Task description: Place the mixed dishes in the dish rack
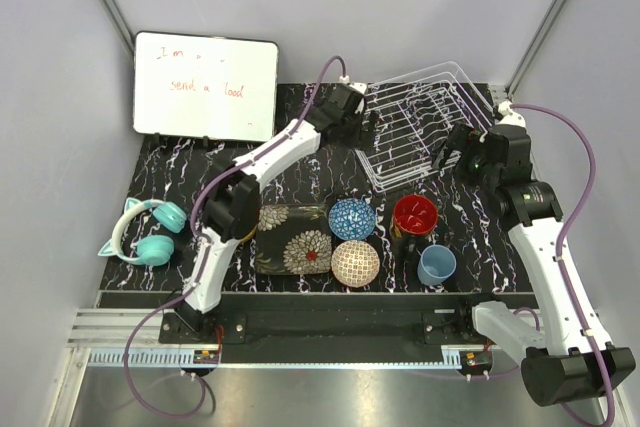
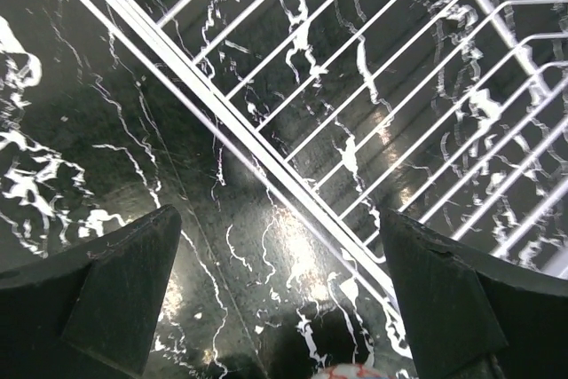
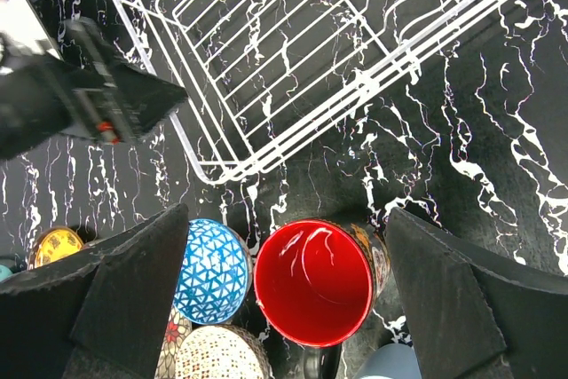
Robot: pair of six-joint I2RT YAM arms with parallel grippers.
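White wire of the dish rack [image 1: 430, 127] holds nothing yet, so by my reckoning the loading has not begun. Every dish I can see waits on the dark marbled table [image 1: 170, 162] in front of it: the floral plate [image 1: 292, 239], the blue bowl [image 1: 352, 218], the beige bowl [image 1: 355, 263], the mug [image 1: 414, 215] with its red inside facing up, and the light-blue cup [image 1: 437, 265]. A yellow dish [image 3: 55, 246] peeks in at the edge of my right wrist view.

My left gripper [image 2: 280, 219] hangs over the rack's left edge, fingers spread and empty. My right gripper [image 3: 284, 215] hovers above the mug, also spread wide, gripping nothing.

The rack sits far right on the table. Its long axis seems to run roughly across the table but skewed, near-left corner toward me, right end farther back.
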